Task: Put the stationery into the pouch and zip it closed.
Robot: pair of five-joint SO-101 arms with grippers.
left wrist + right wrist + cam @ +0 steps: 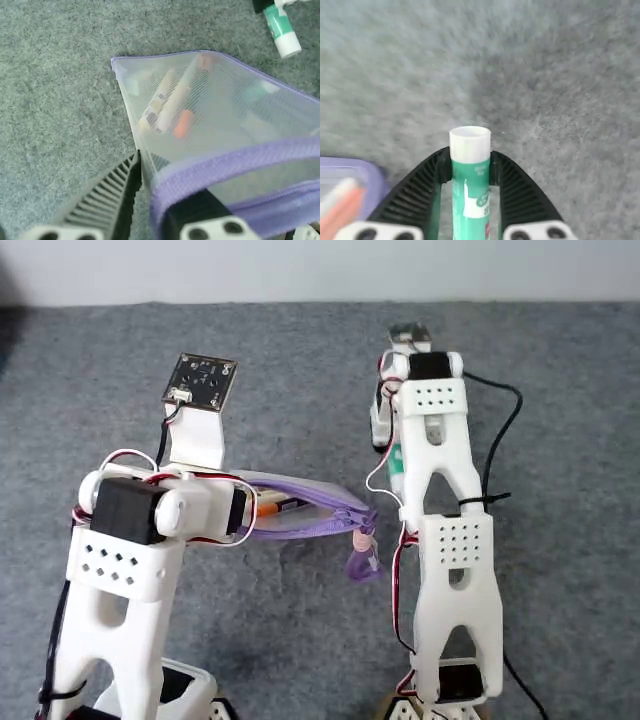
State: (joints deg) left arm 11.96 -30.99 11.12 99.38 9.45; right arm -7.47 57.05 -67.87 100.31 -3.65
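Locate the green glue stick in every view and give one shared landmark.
High view: the glue stick peeks out green beside the right arm, past the pouch's zipper end.
Left wrist view: it shows beyond the pouch's far corner.
Right wrist view: clamped in the right tool, white cap outward.
Shared landmark: the purple-edged pouch.

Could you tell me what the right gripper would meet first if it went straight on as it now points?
Probably the bare grey mat: the right gripper, shut on the glue stick, points at it with nothing between. The pouch lies off to one side. Depth is unclear.
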